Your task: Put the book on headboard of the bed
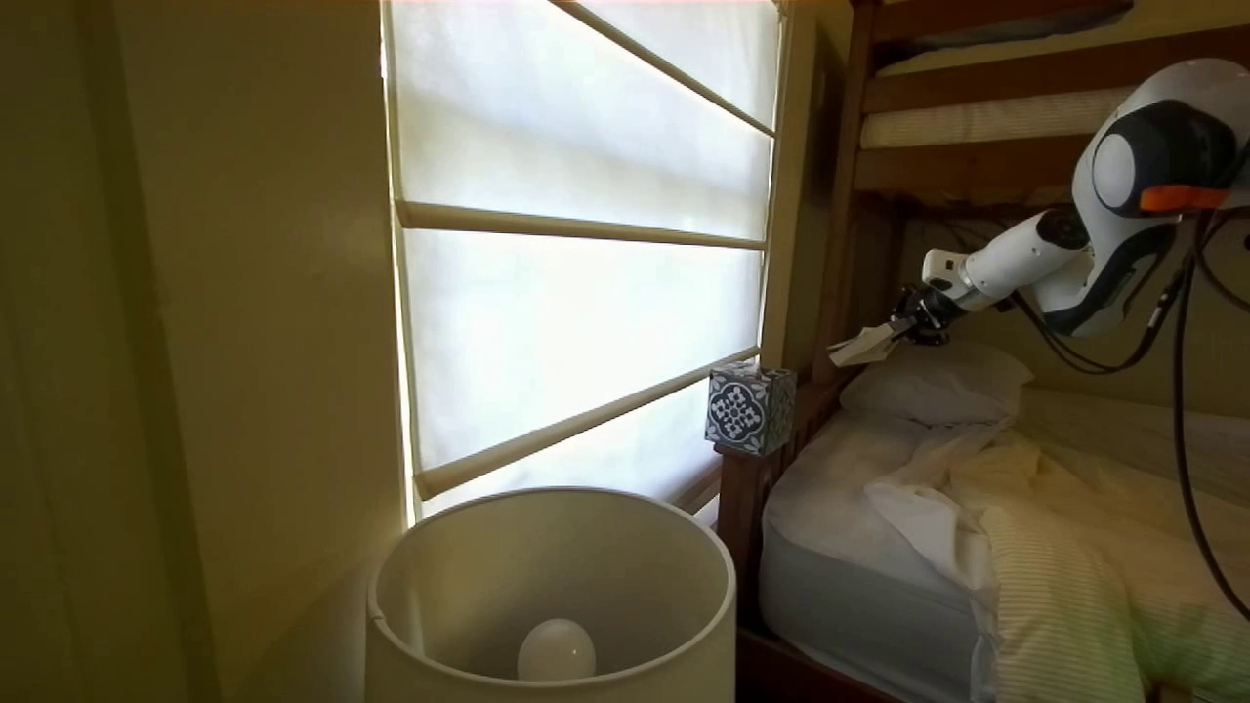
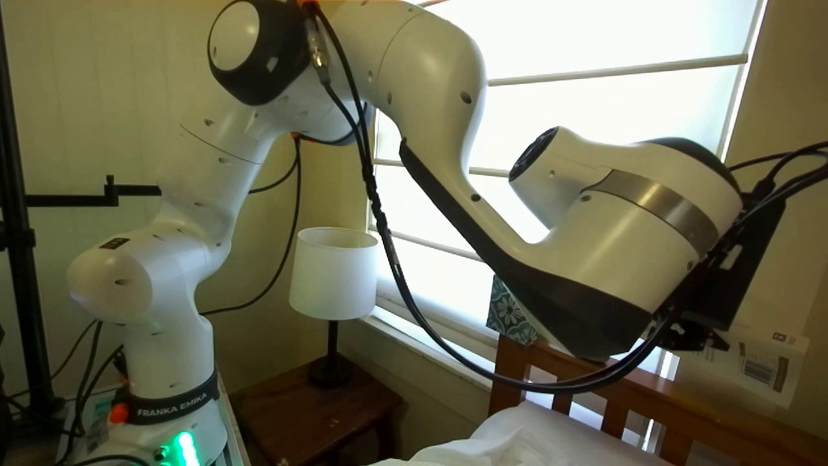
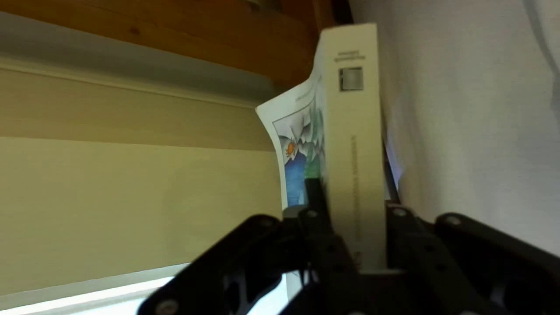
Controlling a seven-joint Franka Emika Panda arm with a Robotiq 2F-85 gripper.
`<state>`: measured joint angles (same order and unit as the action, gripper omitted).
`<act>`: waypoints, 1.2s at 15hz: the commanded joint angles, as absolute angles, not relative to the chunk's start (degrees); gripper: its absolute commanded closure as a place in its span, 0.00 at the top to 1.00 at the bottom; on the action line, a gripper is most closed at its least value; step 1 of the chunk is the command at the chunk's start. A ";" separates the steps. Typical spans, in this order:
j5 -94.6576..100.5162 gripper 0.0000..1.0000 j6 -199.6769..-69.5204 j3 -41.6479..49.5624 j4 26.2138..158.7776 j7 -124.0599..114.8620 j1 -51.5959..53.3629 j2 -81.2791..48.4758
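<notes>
Big white robot arm [image 2: 440,97], up close, reaches over a bed [image 1: 977,168] with a book [image 3: 354,131].

In both exterior views the wooden bed's brown headboard [image 2: 711,401] stands on the right. In an exterior view, a white pillow [image 1: 933,386] lies far back and a lamp shade [image 1: 586,557] is near, left of the bed. A blue-and-white box [image 1: 747,410] sits on top of the headboard's end. The gripper [image 3: 352,197] pinches the whitish book from both sides. The book is up by the headboard; whether they touch is unclear.
</notes>
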<state>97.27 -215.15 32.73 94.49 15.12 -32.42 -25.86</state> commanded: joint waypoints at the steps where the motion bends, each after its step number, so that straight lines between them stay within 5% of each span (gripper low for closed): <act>1: 98.30 0.06 -214.28 30.58 94.67 14.90 -34.00 -25.19; 10: 76.48 0.06 -212.00 26.80 87.51 33.03 -35.10 -34.68; 17: 80.42 0.06 -210.55 25.30 88.86 31.20 -34.36 -37.56; 18: 80.38 0.24 -210.54 25.16 88.88 31.18 -34.27 -38.12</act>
